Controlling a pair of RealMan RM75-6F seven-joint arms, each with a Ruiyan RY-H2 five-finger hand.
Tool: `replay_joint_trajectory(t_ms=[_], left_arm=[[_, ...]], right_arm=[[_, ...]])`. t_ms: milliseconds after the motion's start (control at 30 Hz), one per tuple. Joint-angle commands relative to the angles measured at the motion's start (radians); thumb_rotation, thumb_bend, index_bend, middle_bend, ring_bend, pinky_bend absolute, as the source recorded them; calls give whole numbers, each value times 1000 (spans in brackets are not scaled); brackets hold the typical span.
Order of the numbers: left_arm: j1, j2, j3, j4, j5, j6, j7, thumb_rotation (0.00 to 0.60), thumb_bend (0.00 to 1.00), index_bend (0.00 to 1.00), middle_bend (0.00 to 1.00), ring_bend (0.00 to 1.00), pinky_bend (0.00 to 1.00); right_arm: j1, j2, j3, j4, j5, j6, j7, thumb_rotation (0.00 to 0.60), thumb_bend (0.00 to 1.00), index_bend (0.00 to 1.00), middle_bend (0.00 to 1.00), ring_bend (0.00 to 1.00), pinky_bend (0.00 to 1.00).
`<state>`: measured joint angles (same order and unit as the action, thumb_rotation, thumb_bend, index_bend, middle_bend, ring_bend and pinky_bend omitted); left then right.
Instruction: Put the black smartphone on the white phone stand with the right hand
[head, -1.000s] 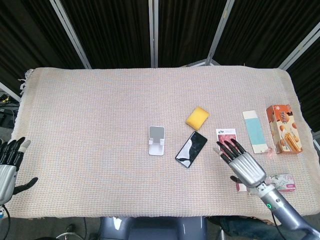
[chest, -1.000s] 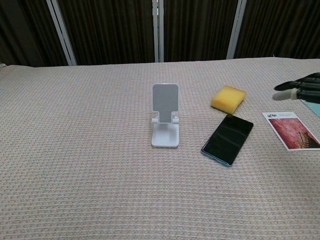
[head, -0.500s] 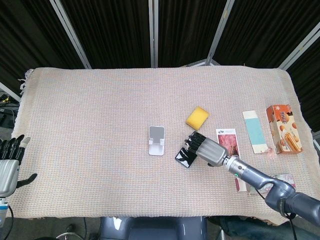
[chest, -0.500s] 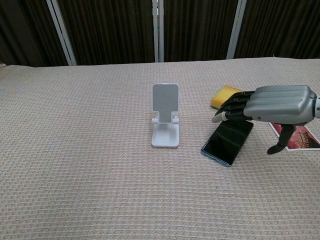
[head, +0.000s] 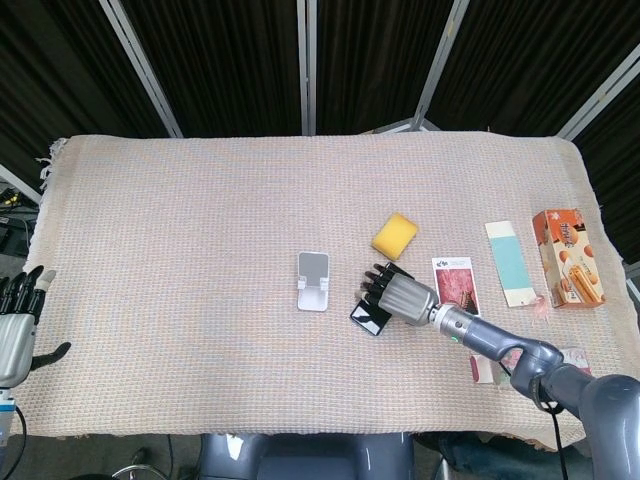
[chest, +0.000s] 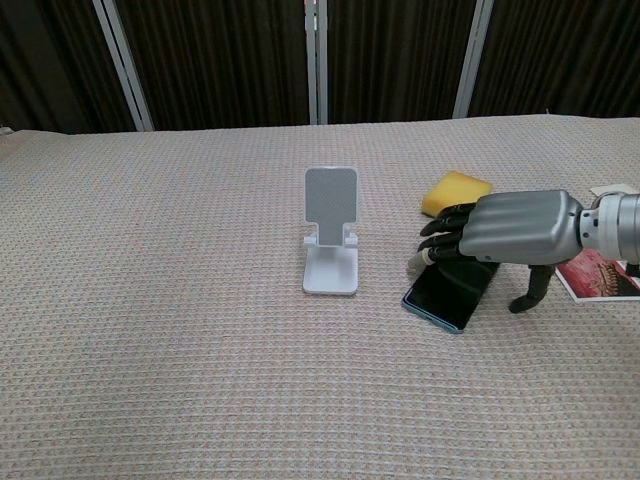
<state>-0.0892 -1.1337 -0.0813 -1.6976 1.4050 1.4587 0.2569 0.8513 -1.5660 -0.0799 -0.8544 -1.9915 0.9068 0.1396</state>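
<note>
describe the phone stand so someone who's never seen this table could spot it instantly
Look near the middle of the beige woven tablecloth. The white phone stand sits upright there, just left of the black smartphone under the right hand. It is the only standing item: white base, grey back plate, nothing on it.

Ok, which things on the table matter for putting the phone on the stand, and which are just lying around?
Job: phone, stand, right hand over the phone.
Lying about: yellow sponge, red card, blue strip, snack box, left hand.

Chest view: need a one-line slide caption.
Right hand hovers palm-down over the black smartphone, beside the empty white phone stand and a yellow sponge.
</note>
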Motion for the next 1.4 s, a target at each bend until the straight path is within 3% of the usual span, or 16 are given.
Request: replay_joint_trajectory(t_ms=[33,300,400,567,633,933,1167,1400], left_arm=[[-1,0,0,0,-1,2,1,600,0,0,0,0,0],[-2,-5,3,-1,-3,5,11,600,0,0,0,0,0],[-4,-7,3,0,-5,5,13,600,0,0,0,0,0],[-5,-8,4,0,-7,5,16,600,0,0,0,0,0],[-5,-8,5,-1,-5,7,17,600,0,0,0,0,0],[-3,-3,10,-10,2,14,12,600,0,0,0,0,0],[2,13,19,-23,27,25,-10,600,0,0,0,0,0],[6,29,25,-30,42,32,-42,600,0,0,0,0,0]], right_arm=[[4,-21,-20,40,1,31,6,600,0,116,118,34,106],[15,-54,-54,112,10,72,15,600,0,178,168,81,138],[15,-64,-67,134,9,98,22,600,18,254,264,168,181],[11,-85,-89,182,3,149,42,600,180,418,457,345,242],[7,-94,-97,205,-4,180,46,600,210,450,491,373,254],[-11,-100,-114,291,-7,311,12,600,215,461,507,388,275],[-21,-43,-104,238,-8,405,-107,600,215,464,507,391,285],[17,80,-44,47,-29,490,-406,600,215,476,508,394,289]])
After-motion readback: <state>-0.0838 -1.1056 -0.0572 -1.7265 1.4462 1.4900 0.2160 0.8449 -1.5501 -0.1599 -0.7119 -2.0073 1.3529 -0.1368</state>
